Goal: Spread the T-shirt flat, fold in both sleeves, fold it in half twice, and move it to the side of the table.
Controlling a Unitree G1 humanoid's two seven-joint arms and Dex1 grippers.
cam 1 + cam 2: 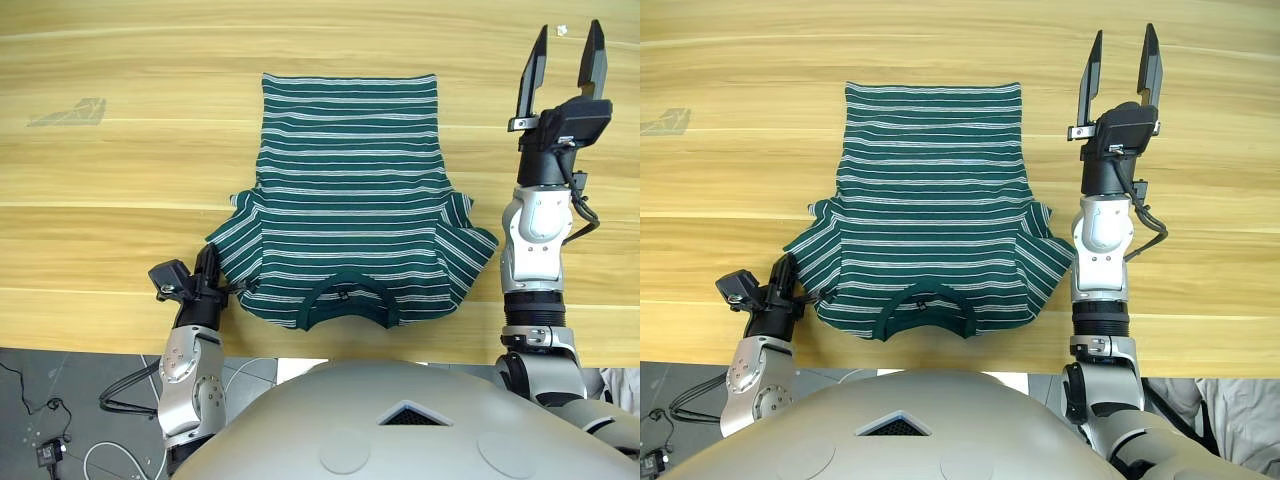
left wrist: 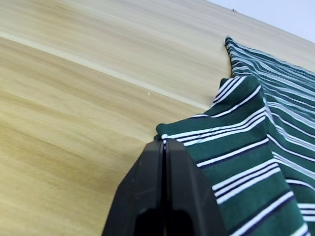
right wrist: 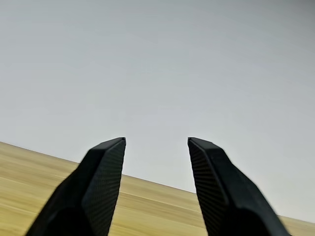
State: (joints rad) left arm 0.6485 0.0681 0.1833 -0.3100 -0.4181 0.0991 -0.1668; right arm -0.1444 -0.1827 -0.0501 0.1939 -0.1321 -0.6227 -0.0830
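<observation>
Now, T-shirt [image 1: 350, 200] edge (in left pincer [image 2: 163, 141])

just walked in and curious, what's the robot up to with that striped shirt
The robot is folding a green striped T-shirt on a wooden table. The shirt lies mostly flat, collar toward the robot, both sleeves sticking out a little. The left tool is shut on the edge of the left sleeve. The right tool is open and empty, held up to the right of the shirt. No half fold is made yet.
</observation>
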